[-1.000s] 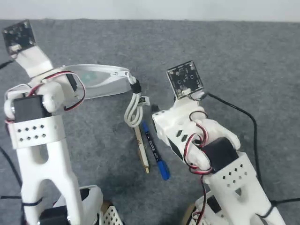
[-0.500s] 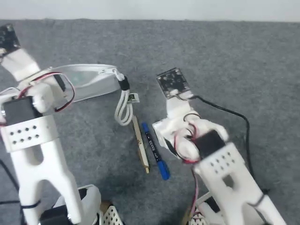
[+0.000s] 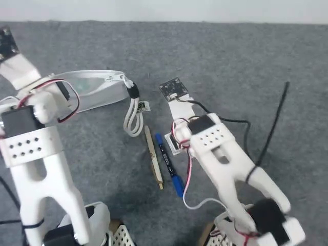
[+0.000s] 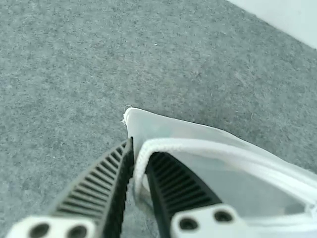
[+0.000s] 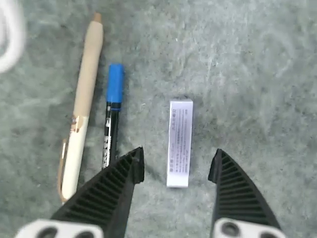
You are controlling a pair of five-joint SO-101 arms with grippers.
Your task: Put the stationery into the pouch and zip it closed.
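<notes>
The white pouch [image 3: 100, 89] lies at the back left with its zip open, and a white cord loop [image 3: 134, 119] hangs off its end. My left gripper [image 4: 138, 148] is shut on the pouch [image 4: 223, 163] rim. A beige pen [image 3: 154, 159] and a blue-capped marker [image 3: 169, 163] lie side by side in the middle. My right gripper [image 5: 178, 157] hangs open just above a small white eraser [image 5: 179, 143], one finger on each side, with the marker [image 5: 112, 119] and pen [image 5: 83, 119] beside it.
Grey carpet [image 3: 246, 66] covers the table. The right arm's black cable [image 3: 271, 128] loops over the right side. A small printed tag [image 3: 145, 106] sits by the cord loop. Free carpet lies at the back and right.
The right arm has come down, bringing its gripper over the eraser beside the marker. The left arm has drawn the pouch a little to the left.
</notes>
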